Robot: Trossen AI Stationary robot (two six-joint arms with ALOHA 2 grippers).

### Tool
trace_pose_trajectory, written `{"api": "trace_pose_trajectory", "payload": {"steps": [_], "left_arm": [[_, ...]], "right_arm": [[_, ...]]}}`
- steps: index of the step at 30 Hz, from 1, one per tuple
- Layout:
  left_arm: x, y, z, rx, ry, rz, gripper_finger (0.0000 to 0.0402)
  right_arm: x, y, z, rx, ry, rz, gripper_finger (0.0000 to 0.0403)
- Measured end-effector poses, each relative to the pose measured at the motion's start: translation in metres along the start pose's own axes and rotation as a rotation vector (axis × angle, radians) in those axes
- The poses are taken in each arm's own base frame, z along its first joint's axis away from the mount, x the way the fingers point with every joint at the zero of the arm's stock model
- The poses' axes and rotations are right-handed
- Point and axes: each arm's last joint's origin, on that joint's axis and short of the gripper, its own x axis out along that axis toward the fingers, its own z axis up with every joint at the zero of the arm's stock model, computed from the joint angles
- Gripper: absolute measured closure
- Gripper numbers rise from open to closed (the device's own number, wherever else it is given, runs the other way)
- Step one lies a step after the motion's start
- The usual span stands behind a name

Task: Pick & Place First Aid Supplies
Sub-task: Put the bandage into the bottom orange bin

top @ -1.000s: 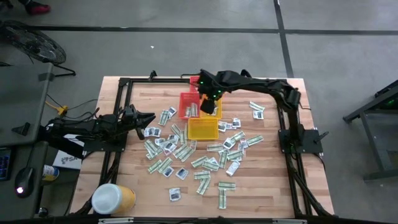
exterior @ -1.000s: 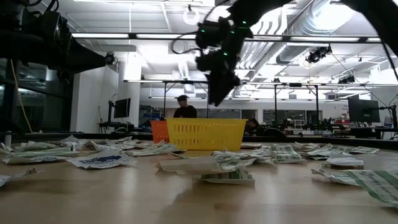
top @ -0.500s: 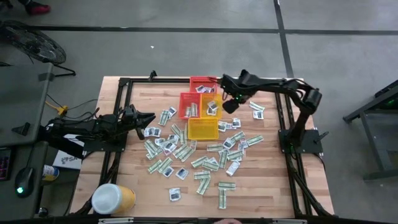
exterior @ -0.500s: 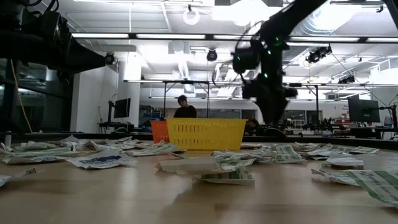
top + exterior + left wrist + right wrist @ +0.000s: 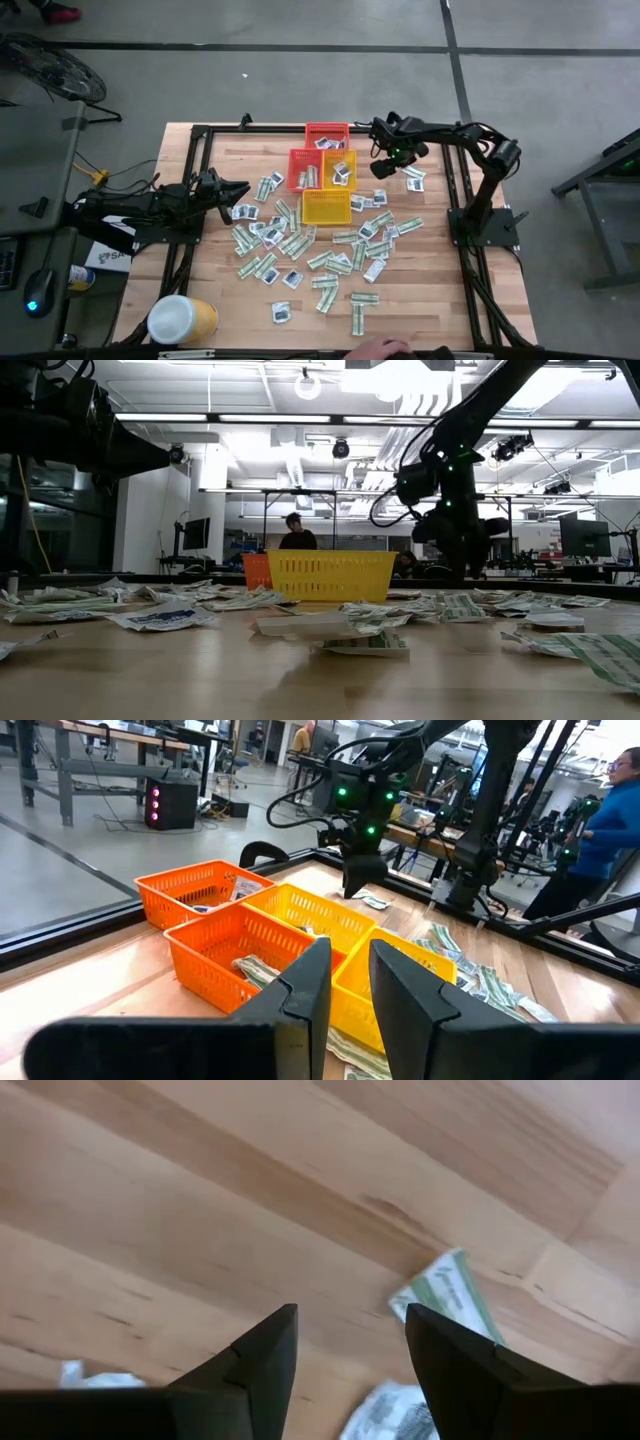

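Note:
Many first aid supplies point(image 5: 330, 255), small green-and-white strips and white squares, lie flat and scattered over the wooden table point(image 5: 440, 300). Two more packets point(image 5: 412, 176) lie near the far right. My right gripper point(image 5: 383, 168) points down, open, over bare wood between the baskets and those two packets. In its wrist view point(image 5: 350, 1315) nothing is between the fingers, and a green-and-white packet point(image 5: 448, 1295) lies just beyond them. My left gripper point(image 5: 243, 190) stays level at the table's left, open with a narrow gap point(image 5: 348, 948), holding nothing.
Several small baskets stand together at the far middle: red point(image 5: 327, 135), orange-red point(image 5: 303, 170), orange point(image 5: 341, 168) and yellow point(image 5: 326, 207), some with packets inside. A yellow tub with a white lid point(image 5: 180, 320) sits at the near left corner. A person's hand point(image 5: 385, 350) shows at the near edge.
My right gripper has swung from above the baskets toward the table's right edge and come down close to the wood, rolling about its own axis on the way. It stays open and carries nothing. The packets and baskets lie as before.

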Motion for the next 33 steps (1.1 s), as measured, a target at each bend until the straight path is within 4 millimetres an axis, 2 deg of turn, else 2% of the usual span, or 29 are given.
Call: {"api": "trace_pose_trajectory", "payload": {"steps": [5, 10, 21, 33], "left_arm": [[0.0, 0.0, 0.0, 0.0, 0.0, 0.0, 0.0328], [0.0, 0.0, 0.0, 0.0, 0.0, 0.0, 0.0328], [0.0, 0.0, 0.0, 0.0, 0.0, 0.0, 0.0328], [0.0, 0.0, 0.0, 0.0, 0.0, 0.001, 0.0328]], "right_arm": [[0.002, -0.015, 0.006, 0.072, 0.008, 0.005, 0.0221], [0.003, -0.026, 0.009, 0.225, 0.004, -0.03, 0.0221], [0.006, -0.028, 0.01, 0.391, 0.047, 0.029, 0.0221], [0.029, -0.026, 0.014, 0.432, 0.132, 0.016, 0.0222]]}}
